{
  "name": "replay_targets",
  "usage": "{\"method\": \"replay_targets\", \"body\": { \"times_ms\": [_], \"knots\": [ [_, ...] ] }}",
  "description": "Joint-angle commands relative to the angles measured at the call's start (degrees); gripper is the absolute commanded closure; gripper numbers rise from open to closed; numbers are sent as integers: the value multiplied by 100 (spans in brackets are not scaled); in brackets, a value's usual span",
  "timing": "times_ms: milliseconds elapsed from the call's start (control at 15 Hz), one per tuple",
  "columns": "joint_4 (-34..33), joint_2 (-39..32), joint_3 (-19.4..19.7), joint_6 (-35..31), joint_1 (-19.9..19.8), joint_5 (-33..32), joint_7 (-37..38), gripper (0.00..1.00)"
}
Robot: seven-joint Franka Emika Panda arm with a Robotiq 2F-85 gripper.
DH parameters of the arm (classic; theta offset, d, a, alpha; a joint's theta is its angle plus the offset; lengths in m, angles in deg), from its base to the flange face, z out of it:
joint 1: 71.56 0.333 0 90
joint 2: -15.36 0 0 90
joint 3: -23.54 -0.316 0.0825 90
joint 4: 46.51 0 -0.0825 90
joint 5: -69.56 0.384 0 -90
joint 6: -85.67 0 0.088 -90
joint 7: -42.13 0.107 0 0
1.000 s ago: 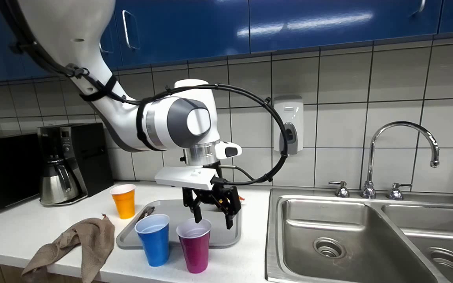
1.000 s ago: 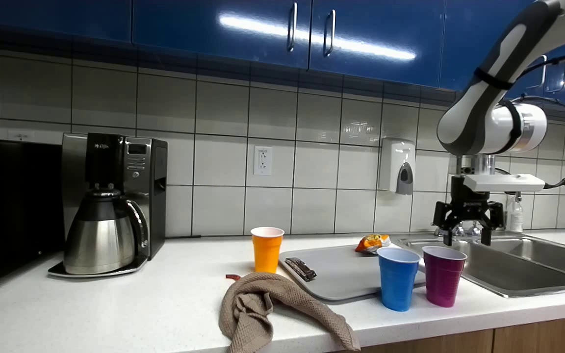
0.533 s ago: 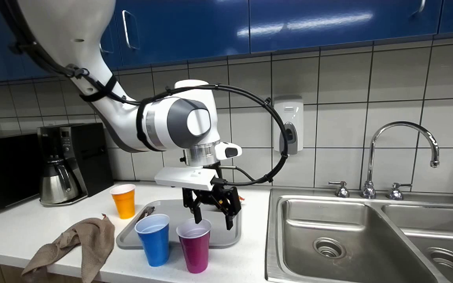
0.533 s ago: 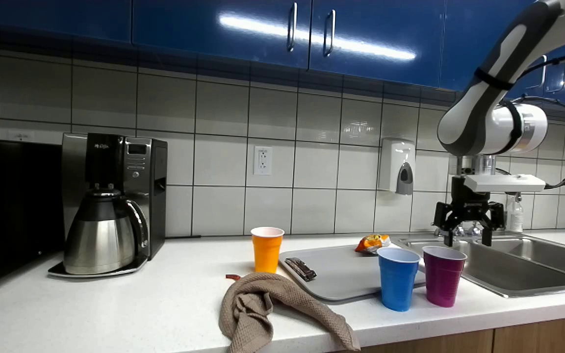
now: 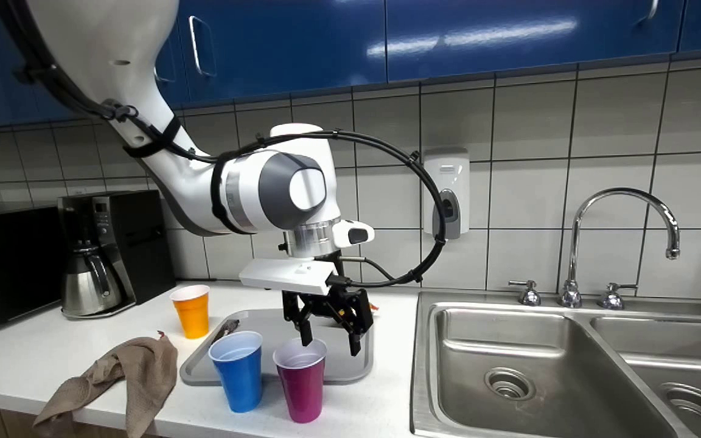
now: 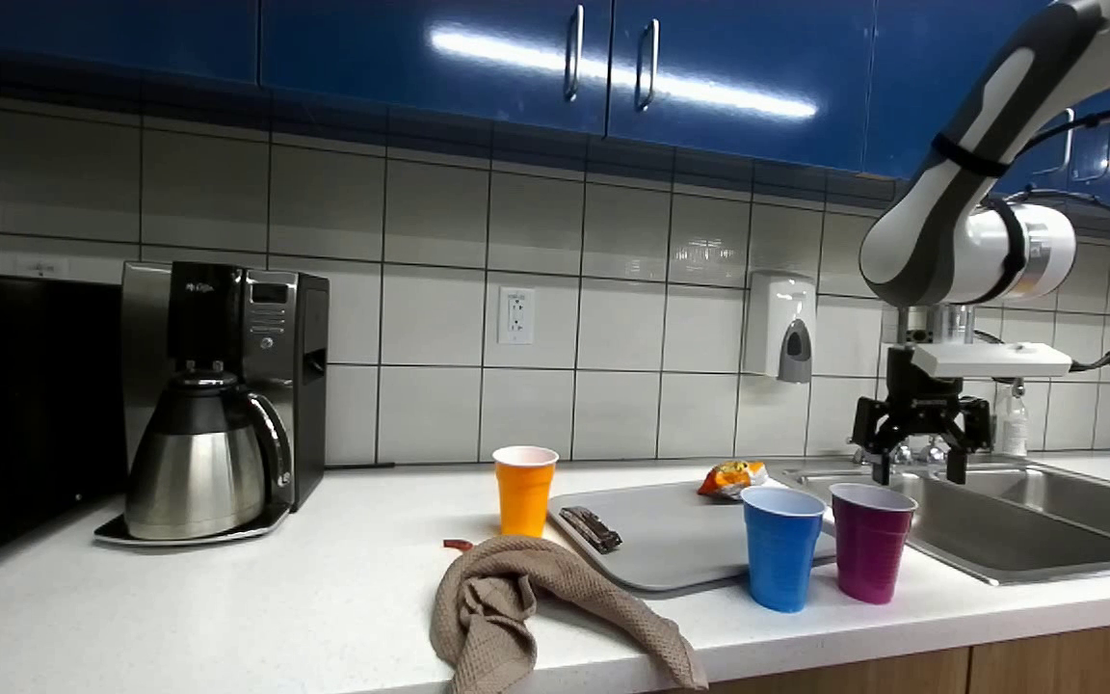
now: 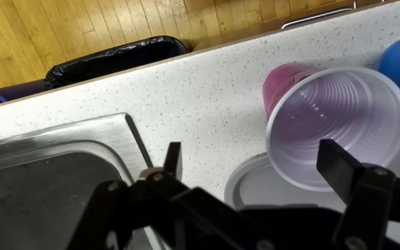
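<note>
No movement since earlier — magenta cup point(image 5: 302, 389) below one side of the wide-spread end effector point(image 5: 330, 346)

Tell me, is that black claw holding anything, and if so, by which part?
Nothing is held: the gripper is open, jaws apart, and the purple cup nearby stands upright, ungripped.

Gripper point(image 6: 918, 477): matt, metal or plastic unclear. Magenta cup point(image 6: 870, 549), blue cup point(image 6: 782, 554): smooth plastic, light sheen. Tray point(image 6: 675, 540): matt, looks plastic. Towel point(image 6: 497, 578): rough waffle-weave cloth. Sink point(image 7: 109, 130): brushed steel. Faucet point(image 5: 574, 249): polished chrome. Carafe point(image 6: 197, 482): brushed metal. Countertop point(image 6: 353, 598): smooth. Upper cabinet doors point(image 6: 738, 58): high gloss. Wall tiles point(image 6: 435, 318): smooth, semi-gloss. Bin liner point(image 7: 123, 59): crinkled glossy plastic. Floor point(image 7: 64, 31): wood planks.
</note>
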Motion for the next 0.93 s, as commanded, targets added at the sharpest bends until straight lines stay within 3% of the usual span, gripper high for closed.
{"method": "replay_targets", "body": {
  "times_ms": [0, 533, 867],
  "knots": [
    [2, -19, -125, -41, -117, 2, -7, 0],
    [-16, -334, -165, -184, -36, 161, -74, 0],
    [-22, -702, -246, -693, 3, 159, 56, 0]
  ]
}}
